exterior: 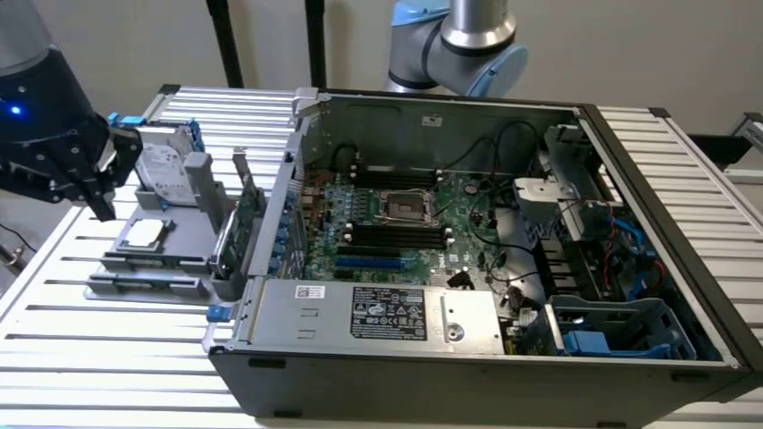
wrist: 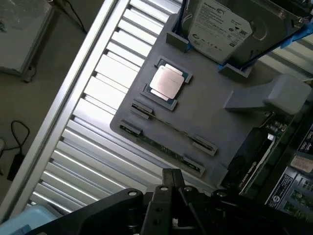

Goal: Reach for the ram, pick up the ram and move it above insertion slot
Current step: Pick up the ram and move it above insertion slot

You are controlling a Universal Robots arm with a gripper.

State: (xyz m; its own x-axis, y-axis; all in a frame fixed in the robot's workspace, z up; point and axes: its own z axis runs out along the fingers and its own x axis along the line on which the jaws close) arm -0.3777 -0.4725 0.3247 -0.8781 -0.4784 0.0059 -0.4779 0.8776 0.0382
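**A:** Where's the ram from you?

**B:** I've got the pincer hovering over the tray, down at the ram end. The ram sits low in the tray's outermost holder, at the edge farthest from the drive, past the chip. In the exterior view that's lower than my pincer.

**A:** How's it lying?

**B:** On edge, with its long axis along that tray edge, roughly crosswise in the exterior view. A second, thinner strip lies parallel just beside it, on the chip side.

**A:** And the pincer?

**B:** It's carrying nothing, since the ram is seated in its holder. It's fully shut. The tray rests on the counter beside the case.
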